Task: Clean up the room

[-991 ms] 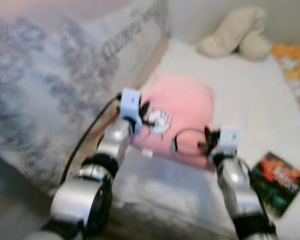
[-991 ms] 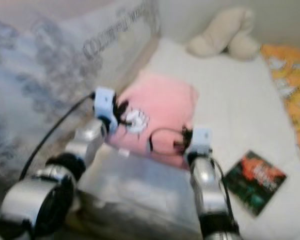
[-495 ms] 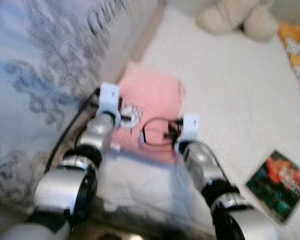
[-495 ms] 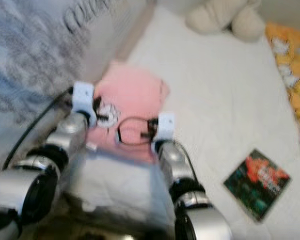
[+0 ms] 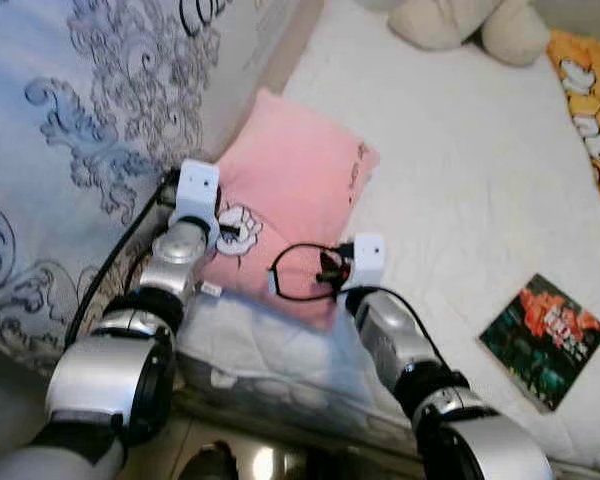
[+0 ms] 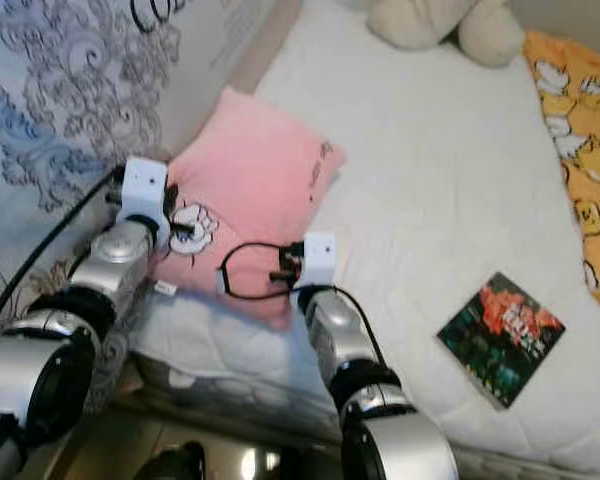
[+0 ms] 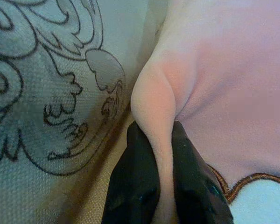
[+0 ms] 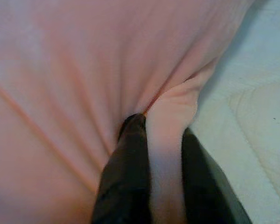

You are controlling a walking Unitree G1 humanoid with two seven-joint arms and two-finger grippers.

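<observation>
Far left we see a patterned grey-blue quilt (image 5: 70, 130) hanging along the bed's edge. Next, the left gripper (image 7: 162, 154) pinches the pink pillow (image 5: 290, 190) at its left corner, fingers (image 7: 135, 182) clamped on a fold of fabric just beside the quilt. The pillow lies on the white mattress (image 5: 460, 180) near the bed's front edge, with a cartoon print by the left wrist. The right gripper (image 8: 163, 158) grips the pillow's near right corner, fingers (image 8: 126, 186) closed on bunched pink cloth, mattress beside it. Further right, a dark book (image 5: 542, 340) lies flat on the mattress, well apart from the pillow. At the back a beige plush toy (image 5: 460, 25); far right an orange printed blanket (image 5: 590, 90).
</observation>
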